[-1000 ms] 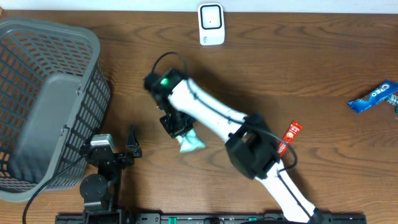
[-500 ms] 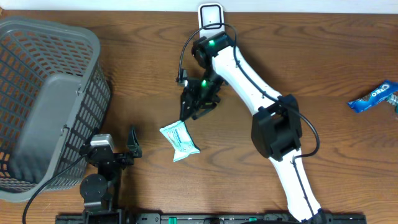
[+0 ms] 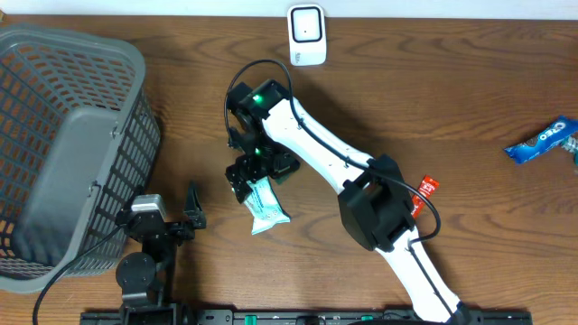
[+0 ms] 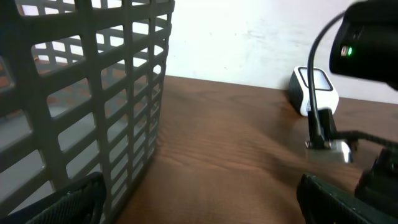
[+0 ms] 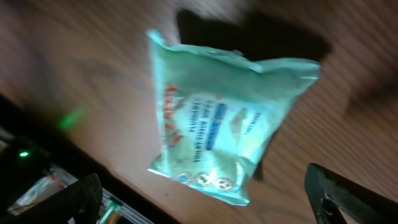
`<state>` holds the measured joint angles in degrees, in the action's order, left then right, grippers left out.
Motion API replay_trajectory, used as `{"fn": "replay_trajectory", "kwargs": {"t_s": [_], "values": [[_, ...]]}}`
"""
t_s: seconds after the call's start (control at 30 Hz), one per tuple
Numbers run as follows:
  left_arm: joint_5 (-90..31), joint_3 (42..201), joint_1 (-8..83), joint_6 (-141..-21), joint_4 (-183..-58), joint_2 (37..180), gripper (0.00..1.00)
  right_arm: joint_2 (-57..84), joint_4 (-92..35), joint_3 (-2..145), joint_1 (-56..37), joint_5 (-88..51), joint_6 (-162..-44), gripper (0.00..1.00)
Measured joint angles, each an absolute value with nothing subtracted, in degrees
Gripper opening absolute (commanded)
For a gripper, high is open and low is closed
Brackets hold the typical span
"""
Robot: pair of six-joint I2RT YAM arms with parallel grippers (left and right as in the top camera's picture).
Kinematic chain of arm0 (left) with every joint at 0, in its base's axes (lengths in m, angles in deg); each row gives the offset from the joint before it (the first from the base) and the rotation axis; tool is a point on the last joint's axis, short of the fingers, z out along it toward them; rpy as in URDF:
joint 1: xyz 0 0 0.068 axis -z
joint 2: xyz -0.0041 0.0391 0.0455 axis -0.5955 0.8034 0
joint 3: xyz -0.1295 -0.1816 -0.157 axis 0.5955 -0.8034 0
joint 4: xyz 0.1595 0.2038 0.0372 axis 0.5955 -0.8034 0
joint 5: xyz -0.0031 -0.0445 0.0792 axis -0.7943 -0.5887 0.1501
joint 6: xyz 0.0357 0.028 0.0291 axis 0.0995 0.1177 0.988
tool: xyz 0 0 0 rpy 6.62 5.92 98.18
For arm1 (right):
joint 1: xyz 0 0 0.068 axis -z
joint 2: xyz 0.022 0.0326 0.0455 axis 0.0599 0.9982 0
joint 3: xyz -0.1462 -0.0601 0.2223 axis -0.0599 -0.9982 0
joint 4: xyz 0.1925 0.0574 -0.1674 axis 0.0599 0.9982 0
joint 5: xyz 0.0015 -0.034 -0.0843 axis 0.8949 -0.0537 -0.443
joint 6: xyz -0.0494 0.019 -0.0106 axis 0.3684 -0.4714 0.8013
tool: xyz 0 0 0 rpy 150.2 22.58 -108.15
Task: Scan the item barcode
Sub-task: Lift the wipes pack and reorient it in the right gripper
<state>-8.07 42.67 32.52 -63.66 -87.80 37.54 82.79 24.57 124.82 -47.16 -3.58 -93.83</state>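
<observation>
overhead: mint-green packet (image 3: 268,204) lies flat on the table (image 3: 433,99), right end effector (image 3: 260,176) over its far end, white scanner (image 3: 307,36) well apart at the far edge. right wrist: fingers (image 5: 62,202) spread wide to either side, packet not gripped, printed face up. left wrist: left end effector (image 4: 200,186) also wide, holding nothing, beside the grey basket (image 3: 81,38).
</observation>
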Motion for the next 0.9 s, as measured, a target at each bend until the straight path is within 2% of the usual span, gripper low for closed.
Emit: {"fn": "replay_trajectory", "kwargs": {"t_s": [0.33, 0.5, 0.6, 0.63, 0.7, 0.77, 0.8, 0.83, 0.9], "values": [[-8.0, 42.7, 32.5, -63.7, -87.8, 37.5, 0.98, 81.5, 16.0, 112.8, -46.7, -2.2, -91.7, 0.99], [-8.1, 42.7, 32.5, -63.7, -87.8, 37.5, 0.98, 78.9, 9.8, 106.3, -46.7, 2.2, -90.5, 0.67], [-8.0, 42.7, 32.5, -63.7, -87.8, 37.5, 0.98, 77.7, 6.4, 103.0, -46.7, 3.6, -90.9, 0.63], [-8.0, 42.7, 32.5, -63.7, -87.8, 37.5, 0.98, 77.2, 5.4, 102.1, -46.6, 3.4, -91.4, 0.56], [-8.1, 42.7, 32.5, -63.7, -87.8, 37.5, 0.98, 76.6, 4.1, 100.8, -46.6, 2.8, -92.4, 0.29], [-8.0, 42.7, 32.5, -63.7, -87.8, 37.5, 0.98, 76.6, 3.1, 100.0, -46.5, 3.2, -93.1, 0.17], [-8.0, 42.7, 32.5, -63.7, -87.8, 37.5, 0.98, 76.6, 2.9, 99.8, -46.5, 3.4, -93.5, 0.05], [-8.0, 42.7, 32.5, -63.7, -87.8, 37.5, 0.98, 76.6, 2.9, 99.8, -46.5, 3.7, -93.9, 0.01], [-8.0, 42.7, 32.5, -63.7, -87.8, 37.5, 0.98, 76.5, 3.0, 99.8, -46.3, 4.2, -94.0, 0.01]]}}
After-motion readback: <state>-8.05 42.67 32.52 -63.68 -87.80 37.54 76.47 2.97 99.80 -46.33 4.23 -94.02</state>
